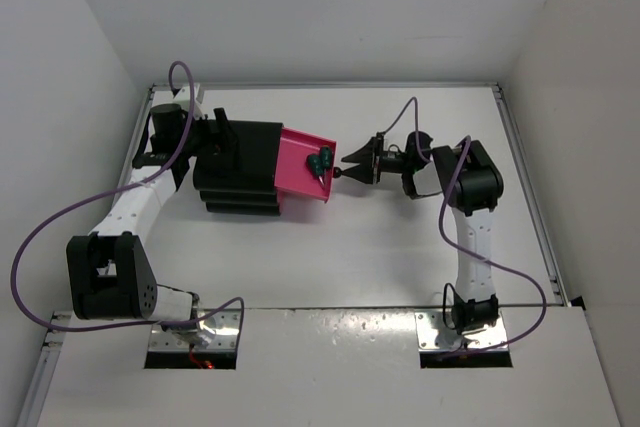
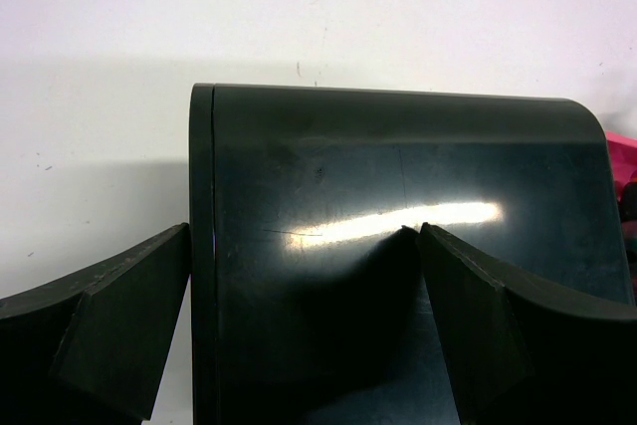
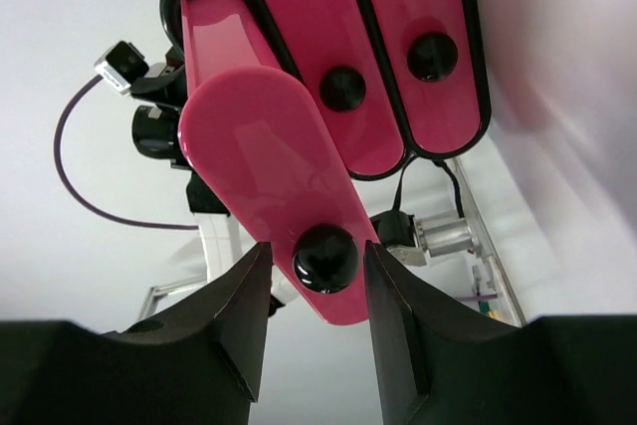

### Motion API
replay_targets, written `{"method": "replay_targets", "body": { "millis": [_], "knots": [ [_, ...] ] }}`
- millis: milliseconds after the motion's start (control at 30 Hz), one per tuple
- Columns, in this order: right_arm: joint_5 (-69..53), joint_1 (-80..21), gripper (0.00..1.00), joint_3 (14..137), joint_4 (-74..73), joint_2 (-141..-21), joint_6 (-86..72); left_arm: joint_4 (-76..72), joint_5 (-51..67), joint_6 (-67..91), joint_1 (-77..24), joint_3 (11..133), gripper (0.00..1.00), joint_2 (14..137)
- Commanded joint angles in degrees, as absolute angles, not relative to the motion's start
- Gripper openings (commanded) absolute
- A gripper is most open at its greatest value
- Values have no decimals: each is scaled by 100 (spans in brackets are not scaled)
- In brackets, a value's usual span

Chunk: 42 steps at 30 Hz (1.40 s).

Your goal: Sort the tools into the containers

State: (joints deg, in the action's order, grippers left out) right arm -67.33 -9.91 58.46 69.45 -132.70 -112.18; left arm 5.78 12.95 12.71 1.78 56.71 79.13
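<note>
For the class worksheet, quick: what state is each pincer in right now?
Left pincer: open wide against the black cabinet, gripping nothing.
Right pincer: open, just short of the knob of the pulled-out drawer, a gap showing.

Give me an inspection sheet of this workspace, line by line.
Surface: white table.
Job's things: black cabinet; pink drawer pulled out, small green-handled tools inside; other two drawers shut.
Clutter: nothing seen.
Grippers: left gripper open, against the cabinet's back; right gripper open, jaws just short of the pulled drawer's knob.
Cables: purple cables loop along both arms.
Surroundings: white walls.
</note>
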Motion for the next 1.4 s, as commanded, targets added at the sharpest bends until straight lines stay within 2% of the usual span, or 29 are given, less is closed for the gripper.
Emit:
{"method": "replay_targets", "body": {
  "millis": [0,400,600,700,733,1033,1367],
  "knots": [
    [-6891,-1151,42,6100,8921,-13289,-11583,2013,1081,896,88,5265,100,8305],
    [-7066,-1318,46,5915,9272,-13210,-11707,2013,1081,896,88,5265,100,8306],
    [-7066,-1371,36,5862,9272,-13096,-11707,2013,1081,896,88,5265,100,8306],
    [-7066,-1371,22,5862,9395,-13096,-11707,2013,1081,896,88,5265,100,8306],
    [-7066,-1371,20,5923,9396,-13096,-11707,2013,1081,896,88,5265,100,8306],
    [-7066,-1485,10,5977,9712,-12622,-11918,2013,1081,896,88,5265,100,8306],
    [-7005,-1547,7,5993,8333,-11857,-11040,2013,1081,896,88,5265,100,8306]
  ]
}}
